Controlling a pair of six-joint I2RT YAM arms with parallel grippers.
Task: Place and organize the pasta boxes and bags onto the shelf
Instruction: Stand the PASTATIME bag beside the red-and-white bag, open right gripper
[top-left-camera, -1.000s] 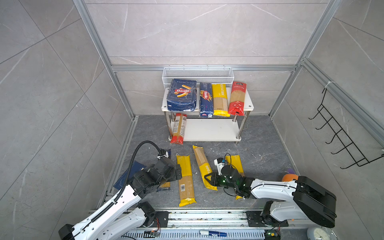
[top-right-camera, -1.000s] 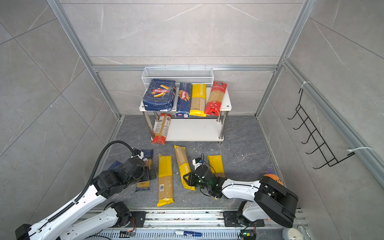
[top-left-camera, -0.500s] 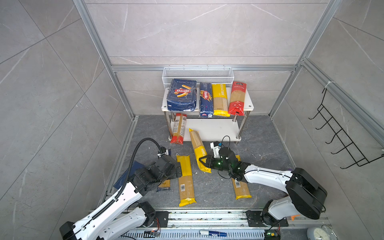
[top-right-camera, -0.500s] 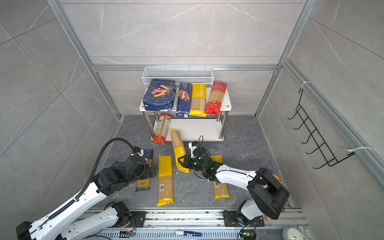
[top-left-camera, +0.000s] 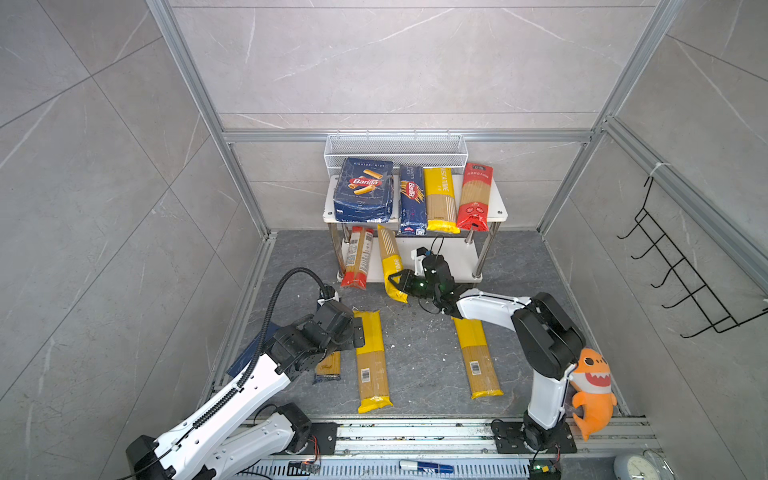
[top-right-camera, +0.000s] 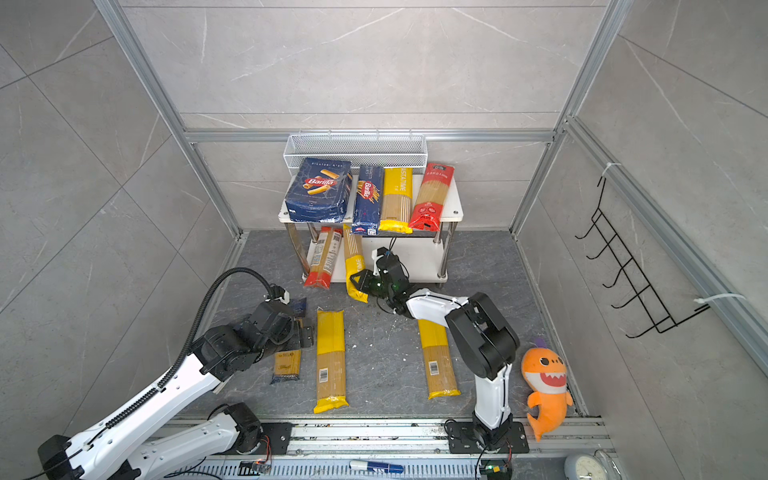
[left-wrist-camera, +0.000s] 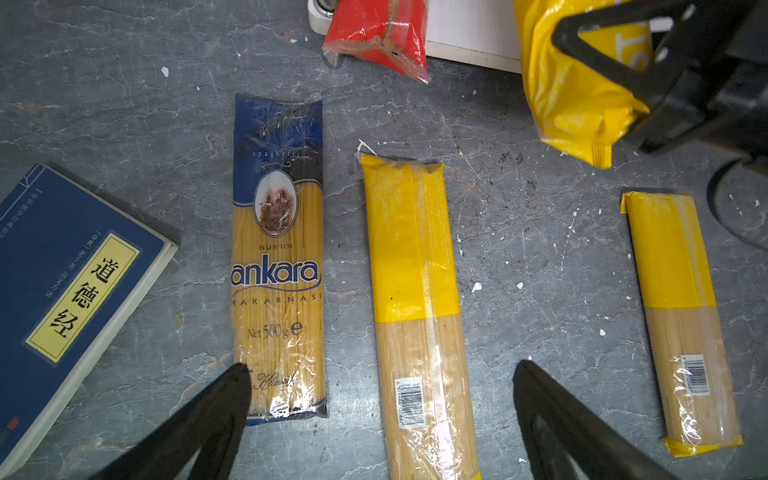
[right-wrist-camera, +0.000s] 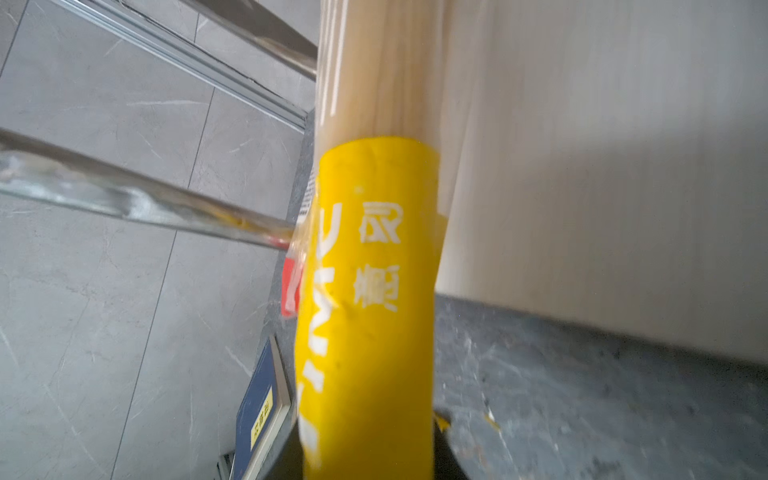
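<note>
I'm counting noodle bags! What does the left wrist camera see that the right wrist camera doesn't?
Only left wrist: the dark blue "ankara" plastic spaghetti bag, two yellow plastic spaghetti bags flat on the grey floor, and the open left claw. Only right wrist: the light grey tiled wall. Both: the tilted yellow plastic spaghetti bag, the blue paper book and a red plastic bag's end.
</note>
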